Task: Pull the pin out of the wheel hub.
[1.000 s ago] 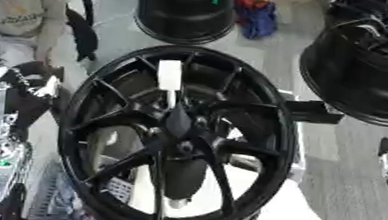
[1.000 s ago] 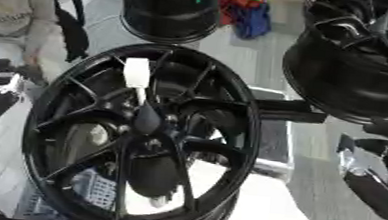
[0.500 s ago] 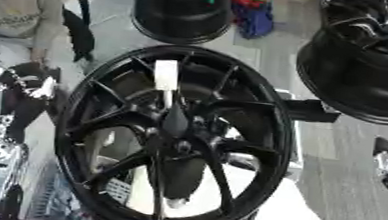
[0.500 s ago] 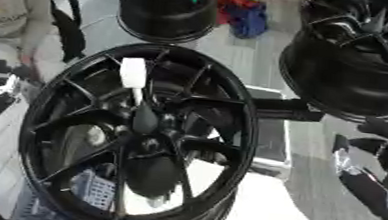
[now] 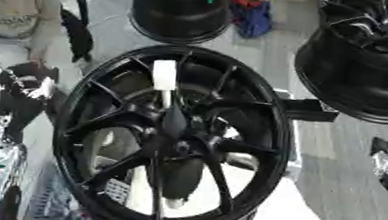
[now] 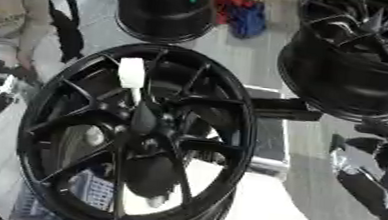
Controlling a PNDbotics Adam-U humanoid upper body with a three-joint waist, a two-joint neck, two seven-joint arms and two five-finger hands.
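Both hands have barely shifted: the white-handled pin [image 5: 165, 75] stands up from the wheel hub [image 5: 174, 125], between them. Right hand [image 6: 379, 148] looks relaxed open; left hand [image 5: 26, 78] unclear.

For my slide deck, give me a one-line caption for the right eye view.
Black wheel hub with the white-handled pin in its centre, untouched; the right hand hovers off to the side.

right hand [image 6: 377, 168] held its place, wheel hub [image 5: 173, 140] and pin [image 5: 165, 75] unmoved
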